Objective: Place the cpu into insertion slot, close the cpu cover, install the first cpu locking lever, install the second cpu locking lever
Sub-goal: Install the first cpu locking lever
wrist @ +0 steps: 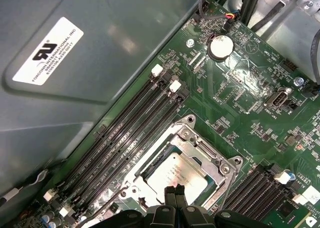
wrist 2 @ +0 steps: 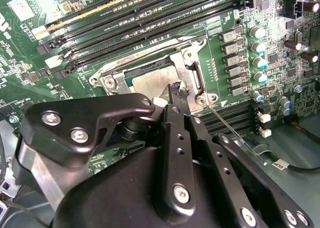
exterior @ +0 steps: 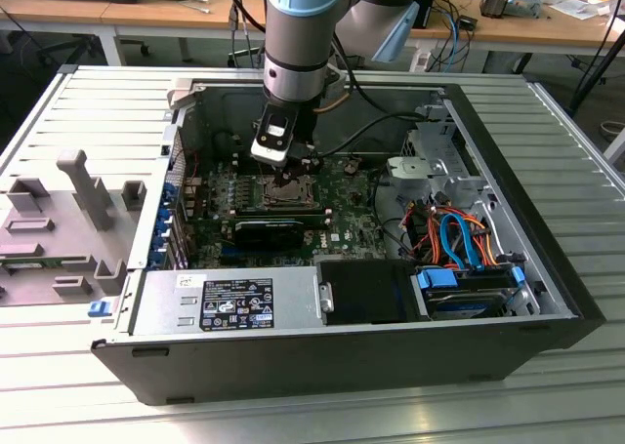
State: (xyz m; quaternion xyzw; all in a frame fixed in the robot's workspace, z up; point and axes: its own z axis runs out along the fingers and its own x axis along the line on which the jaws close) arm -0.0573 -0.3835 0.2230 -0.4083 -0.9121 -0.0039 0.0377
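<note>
While the arm hangs down into the open computer case [exterior: 547,298], the gripper [exterior: 290,177] is seen low over the green motherboard [exterior: 352,205], directly above the socket area. In the first wrist view the fingertips [wrist: 174,195] are pressed together with no gap between them, and nothing is held between them. In the second wrist view the same closed tip [wrist 2: 179,93] is seen at the edge of the socket, on or just above the frame; actual contact cannot be confirmed.

The cpu [wrist: 175,173] is already seated in the insertion slot [wrist: 150,160], its dull silver top showing through the square window of the cpu cover [wrist: 200,153]. The cover is judged to be lying down flat over the chip, framing it on all sides.

A thin wire lever [wrist 2: 232,130] is noted in the second wrist view, running away from the socket corner beside the gripper tip, alongside the black memory slots [wrist 2: 240,120]. Whether it is latched cannot be told.

Key relation: the socket lies straight under and just ahead of the fingertips, with the chip's near edge touching the tip's outline in the first wrist view. The long memory slots [wrist: 125,133] run beside the socket, parallel to one cover edge.

Placement and cover closing are judged done; lever work appears in hand.
</note>
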